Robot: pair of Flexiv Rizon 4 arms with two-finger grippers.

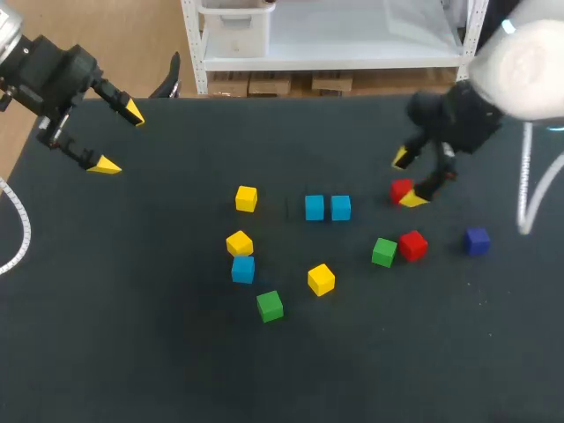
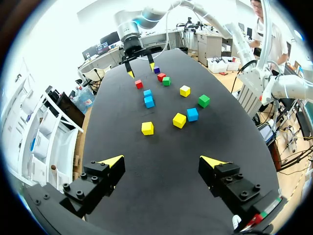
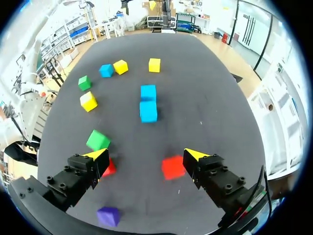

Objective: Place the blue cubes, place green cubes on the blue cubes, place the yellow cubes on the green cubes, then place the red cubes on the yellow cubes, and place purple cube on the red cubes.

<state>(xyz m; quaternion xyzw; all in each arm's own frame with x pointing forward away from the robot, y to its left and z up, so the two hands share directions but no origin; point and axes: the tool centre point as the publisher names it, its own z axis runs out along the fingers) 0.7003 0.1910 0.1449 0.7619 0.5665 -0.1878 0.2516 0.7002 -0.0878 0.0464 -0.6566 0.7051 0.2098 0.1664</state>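
Two blue cubes [image 1: 315,208] [image 1: 341,208] sit side by side at mid-table. A third blue cube [image 1: 243,269] touches a yellow cube [image 1: 239,242]; other yellow cubes [image 1: 246,198] [image 1: 321,279] and a green cube [image 1: 270,306] lie around them. My right gripper [image 1: 407,179] [image 3: 146,154] hangs open just above the table, with a red cube [image 1: 401,189] [image 3: 173,167] resting on the table by one of its fingers. A second red cube [image 1: 412,245] touches a green cube [image 1: 383,252], and the purple cube [image 1: 477,240] lies to their right. My left gripper [image 1: 119,138] [image 2: 162,161] is open and empty at the far left.
The table's black top [image 1: 132,335] has free room along its front and left. The far edge [image 1: 291,97] runs behind the cubes. In the left wrist view my right gripper [image 2: 140,68] shows beyond the cubes.
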